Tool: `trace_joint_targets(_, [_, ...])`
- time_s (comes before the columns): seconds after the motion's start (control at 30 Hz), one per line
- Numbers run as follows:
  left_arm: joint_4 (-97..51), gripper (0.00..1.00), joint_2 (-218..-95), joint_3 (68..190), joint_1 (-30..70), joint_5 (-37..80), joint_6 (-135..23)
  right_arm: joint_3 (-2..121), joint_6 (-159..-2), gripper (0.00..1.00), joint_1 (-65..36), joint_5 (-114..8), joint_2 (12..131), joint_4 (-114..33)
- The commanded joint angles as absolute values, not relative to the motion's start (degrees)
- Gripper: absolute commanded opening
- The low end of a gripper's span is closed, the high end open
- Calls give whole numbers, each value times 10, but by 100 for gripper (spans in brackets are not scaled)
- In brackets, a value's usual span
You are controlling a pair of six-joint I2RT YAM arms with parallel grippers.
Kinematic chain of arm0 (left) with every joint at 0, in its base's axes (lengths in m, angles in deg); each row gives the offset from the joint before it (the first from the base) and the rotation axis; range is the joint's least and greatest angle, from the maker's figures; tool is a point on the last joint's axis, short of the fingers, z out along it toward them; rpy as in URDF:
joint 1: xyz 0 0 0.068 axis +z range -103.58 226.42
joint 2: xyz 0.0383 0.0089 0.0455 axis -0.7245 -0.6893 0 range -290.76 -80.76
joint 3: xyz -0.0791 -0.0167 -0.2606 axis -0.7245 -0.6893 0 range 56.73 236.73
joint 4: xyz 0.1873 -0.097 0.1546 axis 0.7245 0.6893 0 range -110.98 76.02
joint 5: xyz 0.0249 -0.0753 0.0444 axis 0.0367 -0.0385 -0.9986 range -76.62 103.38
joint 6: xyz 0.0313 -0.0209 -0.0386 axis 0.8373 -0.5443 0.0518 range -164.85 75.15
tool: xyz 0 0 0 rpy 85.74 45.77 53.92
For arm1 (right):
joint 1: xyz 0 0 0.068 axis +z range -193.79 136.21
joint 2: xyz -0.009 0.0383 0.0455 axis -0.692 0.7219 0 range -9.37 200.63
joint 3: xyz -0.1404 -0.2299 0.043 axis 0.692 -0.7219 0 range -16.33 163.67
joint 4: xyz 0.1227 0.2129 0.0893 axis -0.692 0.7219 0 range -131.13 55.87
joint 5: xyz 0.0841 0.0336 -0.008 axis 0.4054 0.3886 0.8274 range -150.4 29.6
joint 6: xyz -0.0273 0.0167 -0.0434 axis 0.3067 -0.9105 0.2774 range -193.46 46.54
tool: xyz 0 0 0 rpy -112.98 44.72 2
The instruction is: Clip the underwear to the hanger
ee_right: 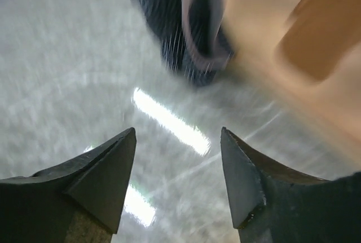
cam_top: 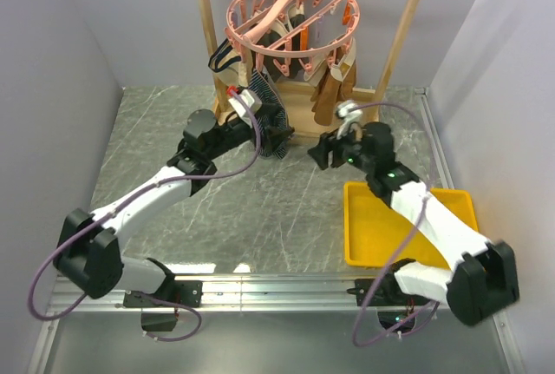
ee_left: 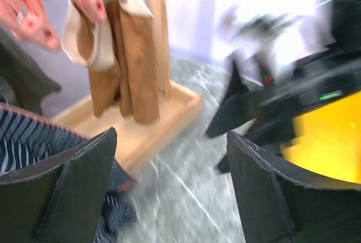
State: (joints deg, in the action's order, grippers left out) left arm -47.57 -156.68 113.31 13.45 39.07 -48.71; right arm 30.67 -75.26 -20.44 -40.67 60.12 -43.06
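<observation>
The round pink hanger point(cam_top: 290, 14) hangs by its hook from the wooden rack, with pegs dangling below its ring. The navy striped underwear point(cam_top: 267, 88) hangs from its left side down to the rack's base. My left gripper point(cam_top: 272, 133) is open right beside the lower part of the garment. In the left wrist view the underwear point(ee_left: 22, 141) lies behind the left finger and the gap of the left gripper point(ee_left: 172, 136) holds nothing. My right gripper point(cam_top: 323, 153) is open and empty over the table. In its own view the right gripper point(ee_right: 178, 132) sits below the underwear point(ee_right: 175, 23).
Tan garments point(cam_top: 329, 88) and a black-and-white garment point(cam_top: 227, 57) also hang from the ring. The wooden rack frame point(cam_top: 208, 36) stands on a flat wooden base point(ee_left: 152, 130). A yellow tray point(cam_top: 373, 235) sits at the near right under my right arm.
</observation>
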Motion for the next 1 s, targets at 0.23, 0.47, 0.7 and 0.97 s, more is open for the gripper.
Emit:
trace_joint_targets(0.23, [-748, 83, -1723, 1224, 104, 311, -514, 472, -797, 83, -243, -472, 526, -416])
trace_joint_targets(0.47, [-807, 80, -1812, 1296, 88, 274, -507, 527, -894, 82, -319, -371, 551, -471])
trace_joint_targets(0.7, [-814, 74, -1875, 1368, 83, 245, -517, 570, -883, 76, -325, -325, 590, -493])
trace_joint_targets(0.97, [-806, 70, -1918, 1414, 78, 229, -526, 590, -924, 82, -327, -302, 615, -504])
